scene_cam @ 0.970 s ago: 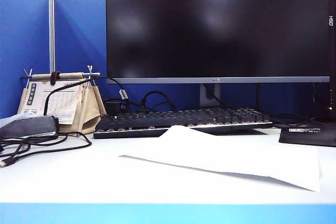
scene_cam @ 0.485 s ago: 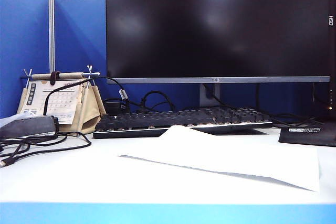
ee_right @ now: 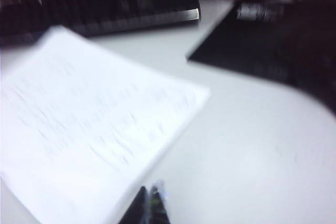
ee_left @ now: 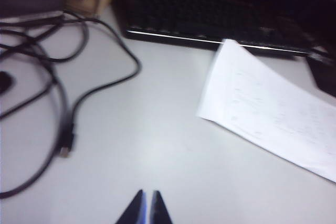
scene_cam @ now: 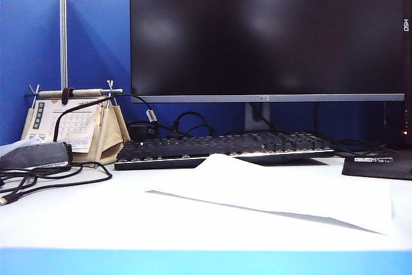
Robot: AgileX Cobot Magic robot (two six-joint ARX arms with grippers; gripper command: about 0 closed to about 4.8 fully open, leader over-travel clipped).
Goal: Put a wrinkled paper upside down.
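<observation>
The wrinkled paper (scene_cam: 277, 194) is a large white sheet lying on the white desk in front of the keyboard, its back edge slightly lifted. It also shows in the left wrist view as paper (ee_left: 268, 108) and in the right wrist view as paper (ee_right: 89, 124). My left gripper (ee_left: 147, 196) hangs above bare desk, well short of the sheet's near corner, tips together and empty. My right gripper (ee_right: 149, 191) hovers over the sheet's edge, shut with nothing in it. Neither gripper appears in the exterior view.
A black keyboard (scene_cam: 225, 146) lies behind the paper under a large dark monitor (scene_cam: 267, 30). A desk calendar (scene_cam: 71, 120), a grey pouch (scene_cam: 35, 156) and loose black cables (scene_cam: 45, 175) crowd the left. A black pad (scene_cam: 380, 165) lies at the right.
The blurred arm at the exterior view's upper right corner has left the view. The paper has not moved.
</observation>
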